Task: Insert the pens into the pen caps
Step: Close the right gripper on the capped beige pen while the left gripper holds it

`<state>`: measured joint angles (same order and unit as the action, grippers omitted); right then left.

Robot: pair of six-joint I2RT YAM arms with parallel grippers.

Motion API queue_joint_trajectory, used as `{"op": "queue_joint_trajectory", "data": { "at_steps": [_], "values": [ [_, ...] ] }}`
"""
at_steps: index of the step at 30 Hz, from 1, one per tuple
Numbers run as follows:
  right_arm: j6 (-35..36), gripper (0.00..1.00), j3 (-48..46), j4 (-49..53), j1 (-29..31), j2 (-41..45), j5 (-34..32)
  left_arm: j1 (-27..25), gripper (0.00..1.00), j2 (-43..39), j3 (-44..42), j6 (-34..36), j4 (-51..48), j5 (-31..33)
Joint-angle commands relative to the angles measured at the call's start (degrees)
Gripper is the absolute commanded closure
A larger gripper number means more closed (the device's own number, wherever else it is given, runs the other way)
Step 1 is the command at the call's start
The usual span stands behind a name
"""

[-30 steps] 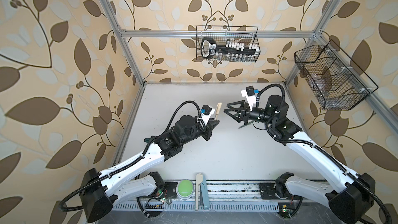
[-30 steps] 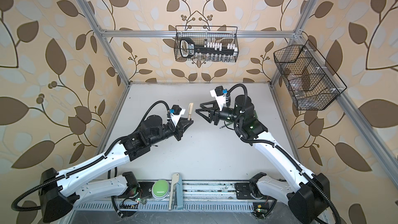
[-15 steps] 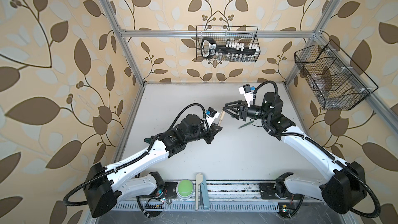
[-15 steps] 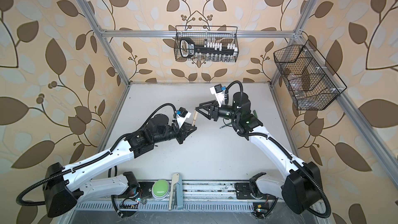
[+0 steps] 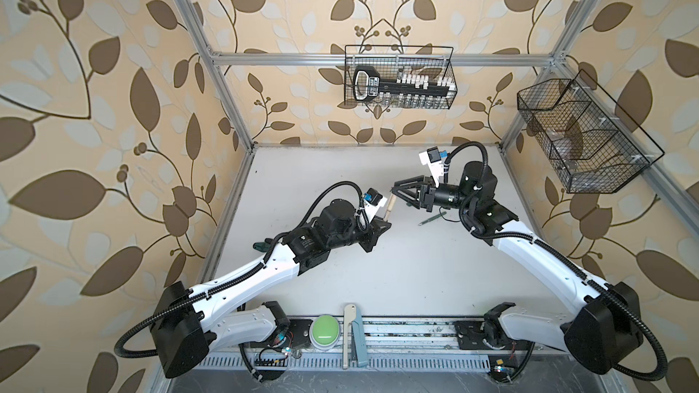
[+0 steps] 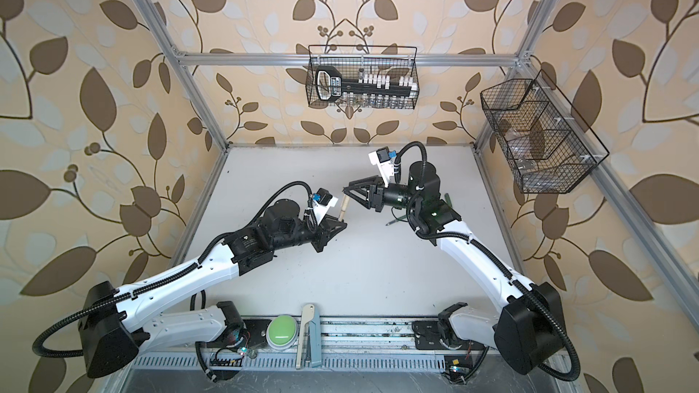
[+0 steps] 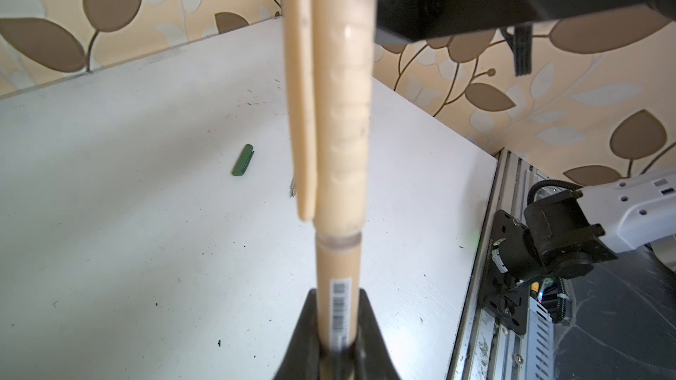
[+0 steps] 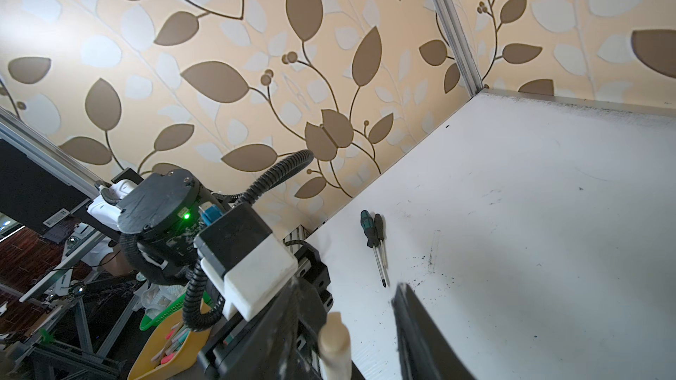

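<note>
Tan pen (image 7: 338,268) pinched tight in left gripper (image 7: 336,327), long axis upright; cap (image 7: 342,122) end sitting between half-open, empty jaws of right gripper (image 8: 347,294).

A lab robot cell is indicated: a white surface (image 5: 416,277) is enclosed by an aluminium frame (image 5: 378,59) and leaf-patterned panels (image 5: 94,107), wire baskets (image 5: 399,47) are hung above it, and a green button (image 5: 325,328) is mounted along its front edge.

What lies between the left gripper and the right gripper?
The tan pen, held by the left gripper; its tan cap end pokes between the open jaws of the right gripper. Both top views show it, and the right wrist view shows the cap.
</note>
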<state>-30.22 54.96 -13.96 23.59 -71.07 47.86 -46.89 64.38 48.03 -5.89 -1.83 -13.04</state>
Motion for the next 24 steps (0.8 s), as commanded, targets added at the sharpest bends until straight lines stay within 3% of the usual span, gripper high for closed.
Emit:
{"op": "queue_joint_trajectory", "data": {
  "at_steps": [1, 9, 21, 24],
  "values": [
    [0.9, 0.57, 0.1, 0.7, 0.0, -0.7, 1.0, -0.3, 1.0, 0.5, 2.8, 1.5, 1.5, 0.9],
    [1.0, 0.67, -0.4, 0.1, 0.7, -1.1, 1.4, -0.3, 1.0, 1.6, 3.4, 1.7, 2.2, 2.5],
    [1.5, 1.0, -1.7, 0.7, 1.1, -1.4, 0.9, -0.2, 1.0, 3.3, 5.7, 1.7, 5.8, 4.9],
    [0.5, 1.0, -2.4, -0.5, 1.6, -2.0, 1.3, 0.0, 1.0, 3.1, 6.5, 2.8, 8.2, 6.1]
  ]
}}
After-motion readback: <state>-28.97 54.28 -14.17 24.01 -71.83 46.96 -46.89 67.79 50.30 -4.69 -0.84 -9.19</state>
